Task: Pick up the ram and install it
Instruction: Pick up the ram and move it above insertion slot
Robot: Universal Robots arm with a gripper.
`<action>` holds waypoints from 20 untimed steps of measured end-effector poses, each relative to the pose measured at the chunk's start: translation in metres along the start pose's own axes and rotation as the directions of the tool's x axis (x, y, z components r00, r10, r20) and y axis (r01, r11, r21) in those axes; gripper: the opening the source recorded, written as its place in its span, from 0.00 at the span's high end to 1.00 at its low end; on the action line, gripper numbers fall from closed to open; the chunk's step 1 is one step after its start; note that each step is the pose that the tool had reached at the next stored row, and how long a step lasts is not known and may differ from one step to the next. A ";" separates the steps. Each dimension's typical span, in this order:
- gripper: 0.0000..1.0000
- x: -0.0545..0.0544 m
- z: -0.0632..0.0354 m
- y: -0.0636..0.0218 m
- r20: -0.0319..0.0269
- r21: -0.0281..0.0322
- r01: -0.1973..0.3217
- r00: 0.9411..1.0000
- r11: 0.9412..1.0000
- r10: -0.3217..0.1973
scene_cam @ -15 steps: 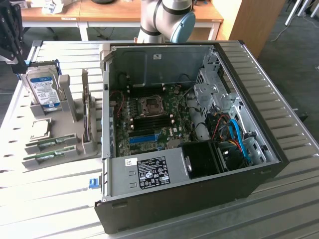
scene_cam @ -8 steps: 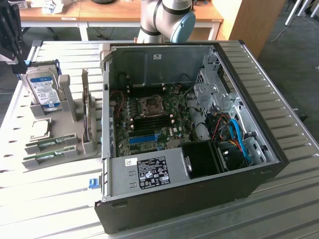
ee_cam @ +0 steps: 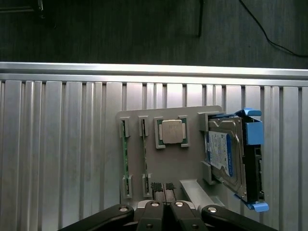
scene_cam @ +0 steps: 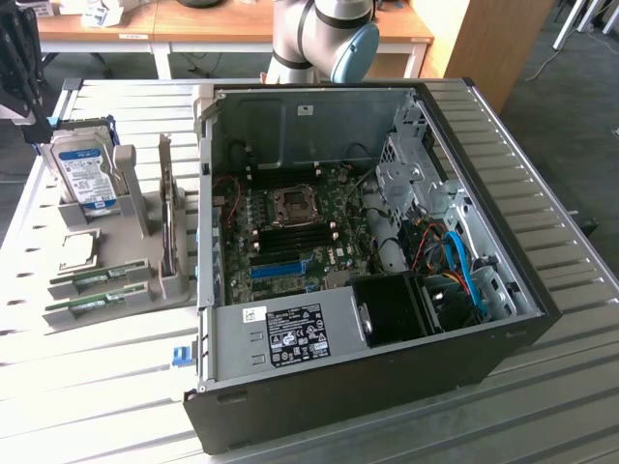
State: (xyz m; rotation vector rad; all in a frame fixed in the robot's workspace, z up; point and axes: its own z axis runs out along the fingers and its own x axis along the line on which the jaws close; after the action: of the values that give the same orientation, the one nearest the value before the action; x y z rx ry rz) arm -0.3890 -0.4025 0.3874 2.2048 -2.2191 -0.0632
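Over the grey holder [ee_cam: 190, 159], jaws clenched on nothing; both ram sticks [ee_cam: 125, 154] seated side by side in its slots.
Risk: shut jaws landing on a stick's edge and cracking it, or snagging its neighbour. Counted on holder: two ram sticks, one processor [ee_cam: 172, 131], one hard drive [ee_cam: 226, 154].

An open computer case [scene_cam: 329, 411] stands beside a grey holder [ee_cam: 192, 159] carrying an upright hard drive [scene_cam: 82, 174] and a processor [scene_cam: 79, 249]

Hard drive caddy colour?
The caddy is blue; wrist view shows it best.
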 end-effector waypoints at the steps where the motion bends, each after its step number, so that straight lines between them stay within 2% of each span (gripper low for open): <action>1: 0.89 0.000 0.0000 0.0000 0.000 0.000 0.001 1.000 1.000 -0.001; 10: 0.89 0.000 0.0000 -0.0002 -0.002 -0.001 0.052 0.999 0.999 -0.052; 20: 0.89 0.000 0.0000 -0.0002 -0.002 -0.001 0.054 0.999 0.999 -0.054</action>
State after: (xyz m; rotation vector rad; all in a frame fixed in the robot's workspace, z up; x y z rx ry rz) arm -0.3888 -0.4025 0.3874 2.2635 -2.1576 -0.0627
